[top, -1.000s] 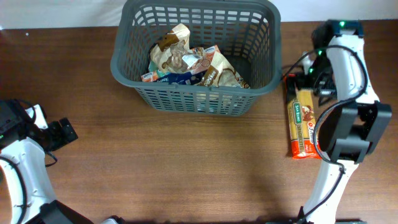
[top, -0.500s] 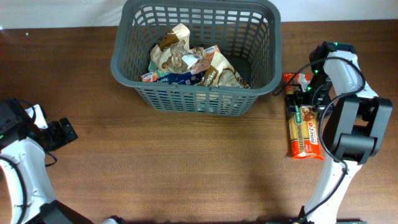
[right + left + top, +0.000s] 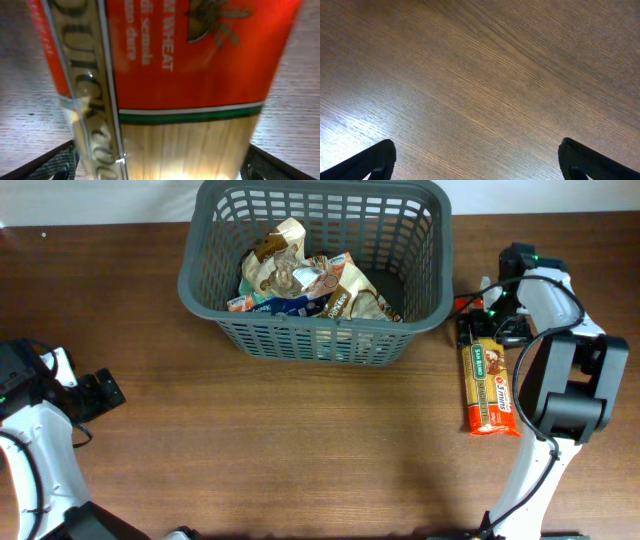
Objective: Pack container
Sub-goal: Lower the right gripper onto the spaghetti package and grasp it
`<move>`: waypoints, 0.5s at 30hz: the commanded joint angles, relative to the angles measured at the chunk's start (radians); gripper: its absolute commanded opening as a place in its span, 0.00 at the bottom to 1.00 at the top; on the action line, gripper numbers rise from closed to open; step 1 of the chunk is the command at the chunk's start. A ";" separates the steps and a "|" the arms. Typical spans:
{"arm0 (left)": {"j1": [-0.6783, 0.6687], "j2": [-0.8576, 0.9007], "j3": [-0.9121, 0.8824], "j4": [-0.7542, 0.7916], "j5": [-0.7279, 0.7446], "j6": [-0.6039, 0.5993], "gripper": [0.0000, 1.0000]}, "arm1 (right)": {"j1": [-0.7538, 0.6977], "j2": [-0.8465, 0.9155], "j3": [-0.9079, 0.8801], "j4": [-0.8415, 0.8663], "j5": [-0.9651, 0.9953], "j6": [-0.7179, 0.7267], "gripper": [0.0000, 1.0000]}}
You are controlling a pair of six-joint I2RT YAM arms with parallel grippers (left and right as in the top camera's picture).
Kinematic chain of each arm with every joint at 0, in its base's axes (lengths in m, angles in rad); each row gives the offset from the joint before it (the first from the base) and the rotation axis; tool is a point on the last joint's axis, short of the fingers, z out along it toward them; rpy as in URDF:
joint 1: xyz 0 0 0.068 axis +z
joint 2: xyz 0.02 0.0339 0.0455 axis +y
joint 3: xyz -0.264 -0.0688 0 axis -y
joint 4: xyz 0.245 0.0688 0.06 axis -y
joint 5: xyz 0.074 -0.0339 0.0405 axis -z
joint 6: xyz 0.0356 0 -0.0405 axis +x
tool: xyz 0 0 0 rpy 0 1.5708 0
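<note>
The right hand (image 3: pixel 478 323), wide open and empty, hung over the end of the pasta packet (image 3: pixel 489 385) on the counter (image 3: pixel 300 440) just right of the basket (image 3: pixel 320 342); gripped there, the packet could sag, slip or catch the rim.

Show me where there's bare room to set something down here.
Bare wood lies in front of the basket, between the left arm and the pasta packet. Crowded: inside the basket, heaped with snack packets, and around the right arm.
</note>
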 commanded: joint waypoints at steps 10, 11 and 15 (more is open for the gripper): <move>0.005 0.007 -0.009 0.003 0.011 -0.013 0.99 | 0.005 -0.030 -0.170 0.051 -0.002 0.018 0.36; 0.005 0.007 -0.009 0.003 0.011 -0.013 0.99 | 0.004 -0.030 -0.177 0.056 -0.003 0.029 0.20; 0.005 0.007 -0.009 0.003 0.012 -0.014 0.99 | 0.003 -0.030 -0.193 0.066 -0.019 0.031 0.04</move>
